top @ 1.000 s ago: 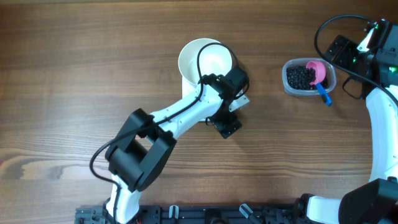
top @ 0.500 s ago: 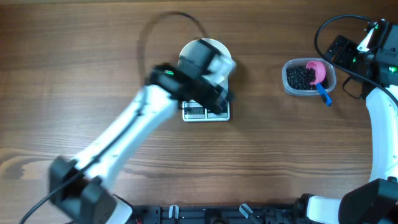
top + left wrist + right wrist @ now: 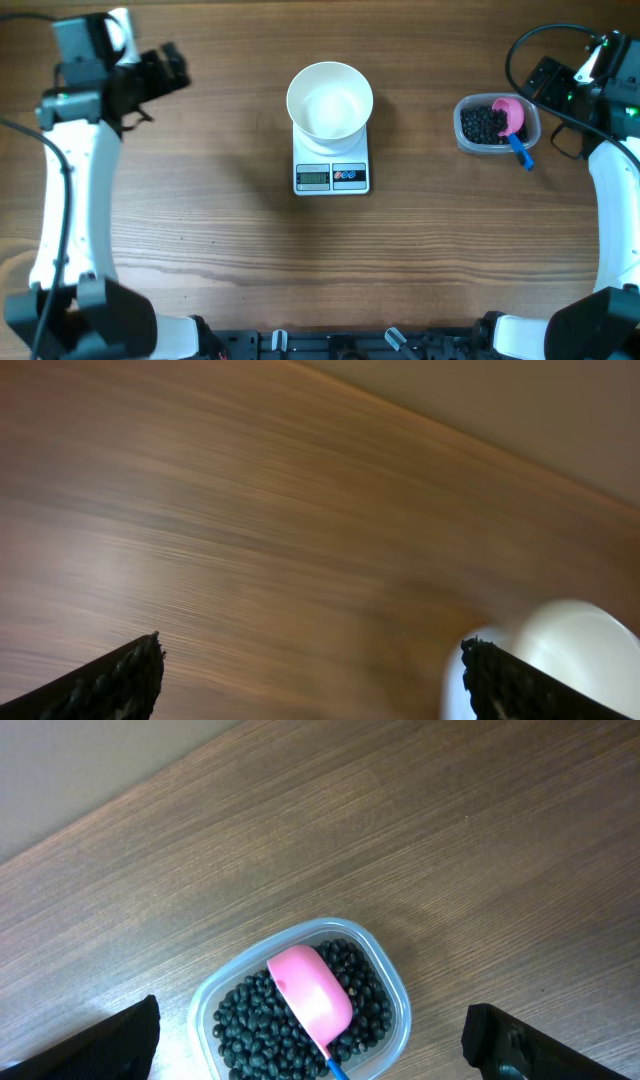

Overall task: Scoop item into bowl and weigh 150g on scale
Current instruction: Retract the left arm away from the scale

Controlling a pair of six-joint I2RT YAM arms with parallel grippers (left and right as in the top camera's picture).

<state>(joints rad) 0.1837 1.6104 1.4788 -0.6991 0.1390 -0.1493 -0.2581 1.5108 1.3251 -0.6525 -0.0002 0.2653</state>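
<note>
The white bowl (image 3: 330, 100) stands empty on the white scale (image 3: 331, 176) at the table's middle. Black beans, the item (image 3: 482, 122), fill a clear tub (image 3: 466, 137) to the right, and a pink scoop (image 3: 511, 114) with a blue handle lies in them. My left gripper (image 3: 170, 65) hangs open at the far left, well away from the bowl. In the blurred left wrist view its fingers (image 3: 120, 680) are spread, with the bowl (image 3: 575, 645) beyond the right one. My right gripper (image 3: 542, 80) is open beside the tub; from its wrist view, the gripper (image 3: 312, 1010) hovers above the scoop (image 3: 310, 985) and beans (image 3: 250, 1020).
The left arm's white links (image 3: 70, 200) run down the left side of the table. The right arm (image 3: 610, 200) stands along the right edge, with black cables looping above the tub. Bare wood (image 3: 330, 260) lies in front of the scale.
My left arm has swung from over the bowl and scale back to the far left, uncovering both. The right arm, tub and scoop have not moved.
</note>
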